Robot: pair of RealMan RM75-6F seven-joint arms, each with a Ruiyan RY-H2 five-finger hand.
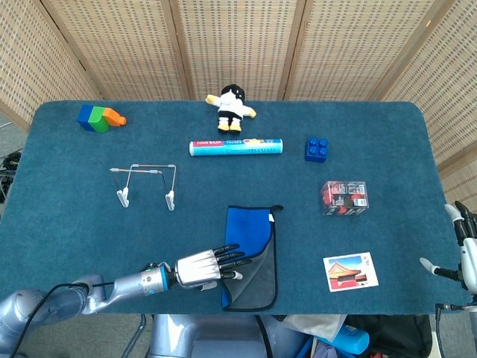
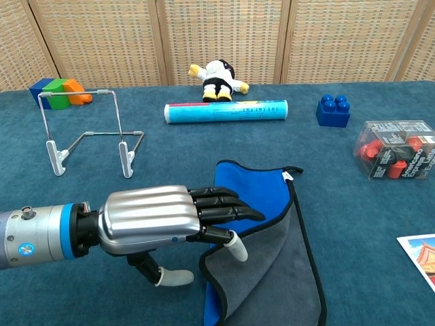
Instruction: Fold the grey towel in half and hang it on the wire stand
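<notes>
— At the table's near edge, head view: where is the towel?
— Flat on the blue cloth, partly folded, grey flap over blue; wire stand well apart, upper left. Left hand, fingers spread, holds nothing at its left edge.
— And the chest view?
— Left hand over the towel's corner, fingertips near the grey flap. Right hand: fingers apart, empty.

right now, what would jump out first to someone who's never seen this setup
The big silver left hand fills the near foreground of the chest view, fingers stretched over the left edge of the towel, which lies half folded, grey flap over blue, at the table's near edge. Behind it to the left stands the bare wire stand, and a plush toy sits at the far edge.
</notes>
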